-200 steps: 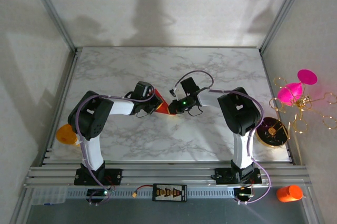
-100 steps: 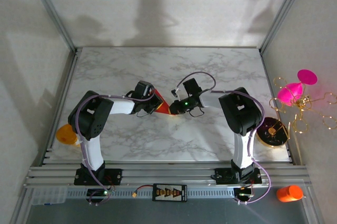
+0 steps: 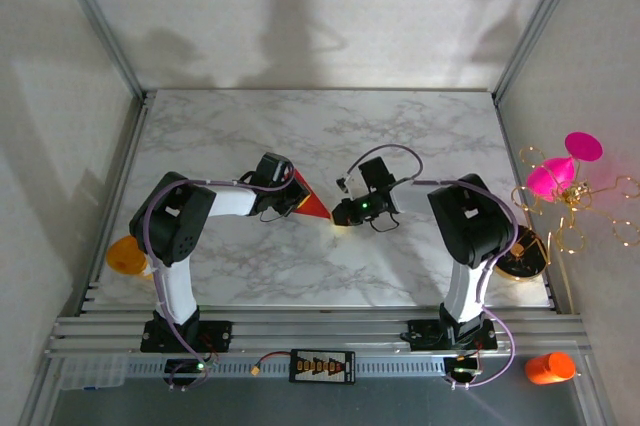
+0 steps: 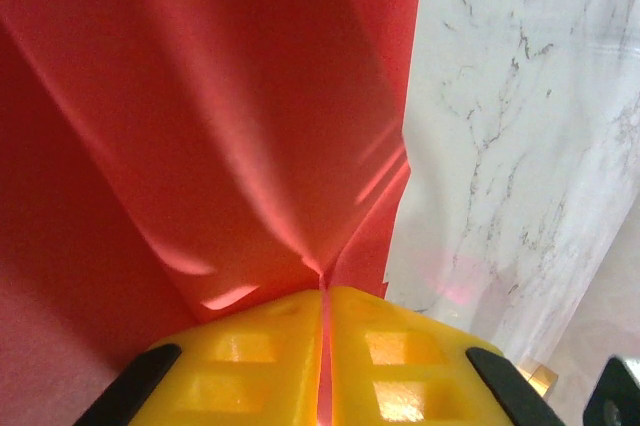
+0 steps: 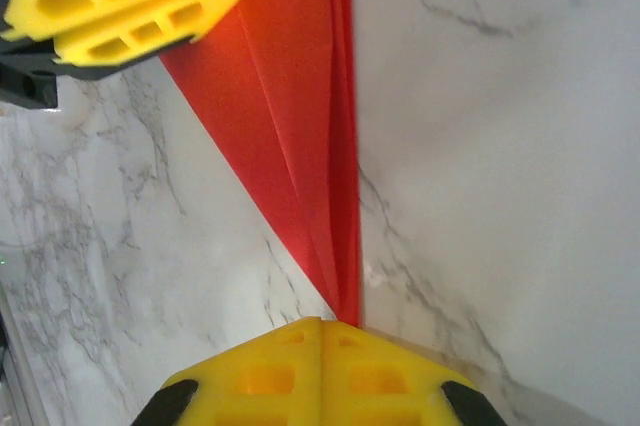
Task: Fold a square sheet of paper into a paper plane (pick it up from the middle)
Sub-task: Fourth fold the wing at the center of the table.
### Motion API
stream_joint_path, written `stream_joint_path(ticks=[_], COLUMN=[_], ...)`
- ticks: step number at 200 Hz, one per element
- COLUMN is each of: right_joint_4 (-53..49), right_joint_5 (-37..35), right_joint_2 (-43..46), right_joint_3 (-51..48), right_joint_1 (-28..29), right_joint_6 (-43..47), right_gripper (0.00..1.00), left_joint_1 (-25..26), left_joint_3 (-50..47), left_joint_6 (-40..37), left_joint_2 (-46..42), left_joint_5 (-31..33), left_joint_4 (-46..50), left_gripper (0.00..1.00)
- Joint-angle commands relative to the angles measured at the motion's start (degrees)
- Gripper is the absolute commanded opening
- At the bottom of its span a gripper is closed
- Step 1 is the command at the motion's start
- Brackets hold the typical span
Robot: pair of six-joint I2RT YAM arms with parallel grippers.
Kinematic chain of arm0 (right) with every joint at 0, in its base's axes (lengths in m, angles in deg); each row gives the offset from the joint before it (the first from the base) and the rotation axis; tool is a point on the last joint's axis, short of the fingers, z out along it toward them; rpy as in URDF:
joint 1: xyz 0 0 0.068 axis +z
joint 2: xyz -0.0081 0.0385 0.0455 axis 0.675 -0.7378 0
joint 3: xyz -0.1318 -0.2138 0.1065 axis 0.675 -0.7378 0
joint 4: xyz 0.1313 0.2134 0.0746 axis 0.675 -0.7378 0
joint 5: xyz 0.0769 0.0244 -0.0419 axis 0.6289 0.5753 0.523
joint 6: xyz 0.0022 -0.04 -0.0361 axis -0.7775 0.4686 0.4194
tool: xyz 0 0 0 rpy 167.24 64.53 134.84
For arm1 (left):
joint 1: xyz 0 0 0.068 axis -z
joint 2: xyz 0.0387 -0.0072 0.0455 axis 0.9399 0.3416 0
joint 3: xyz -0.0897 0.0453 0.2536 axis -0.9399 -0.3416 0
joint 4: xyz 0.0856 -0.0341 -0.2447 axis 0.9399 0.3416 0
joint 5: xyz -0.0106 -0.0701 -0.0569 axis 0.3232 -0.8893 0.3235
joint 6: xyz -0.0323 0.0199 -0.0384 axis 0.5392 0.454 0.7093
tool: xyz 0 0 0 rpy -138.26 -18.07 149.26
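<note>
The bright red folded paper dart (image 3: 310, 204) is resting on the white marble tabletop (image 3: 420, 136). The left gripper (image 4: 324, 298) is clamping its wide end. The right gripper (image 5: 322, 328) is sitting closed at the tip, seemingly gripping nothing. With only one end held, the creases are likely risking springing open. Pale walls are enclosing the table.

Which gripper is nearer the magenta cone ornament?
Right. The right gripper sits mid-table, left of the magenta cone ornament; the left gripper is farther left, clamping the red paper.
</note>
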Motion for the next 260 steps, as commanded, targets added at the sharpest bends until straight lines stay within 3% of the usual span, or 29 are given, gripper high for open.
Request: stream_joint_path(ticks=[1, 39, 94, 160, 225, 260], right_joint_4=[-2.3, 5.3, 3.0, 0.1, -2.4, -4.6], right_joint_5=[-2.3, 0.9, -2.6, -7.7, -9.0, -8.8], right_joint_2=[2.7, 5.0, -3.3, -7.2, -8.4, -9.4], right_joint_3=[-2.2, -0.2, 7.6, 8.4, 7.1, 8.2], right_joint_1=[-0.5, 0.1, 3.0, 2.9, 2.6, 2.6], right_joint_6=[-1.1, -5.2, -4.8, -3.8, -4.5, -5.4], right_gripper=[0.05, 0.07, 0.06, 0.04, 0.04, 0.03], left_joint_1=[-0.6, -0.2, 0.3, 0.4, 1.2, 4.2], left_joint_3=[-2.8, -1.6, -0.8, 0.3, 3.3, 1.4], left_joint_6=[-2.2, -3.3, -3.1, -3.5, -10.7, -14.3], left_joint_2=[6.4, 5.9, 5.7, 4.2, -6.2, -8.0], left_joint_5=[9.3, 8.6, 8.5, 8.4, 4.8, 4.9], left_joint_4=[13.7, 14.2, 14.6, 15.2, 7.2, 5.3], left_gripper=[0.13, 0.13, 0.13, 0.14, 0.23, 0.12])
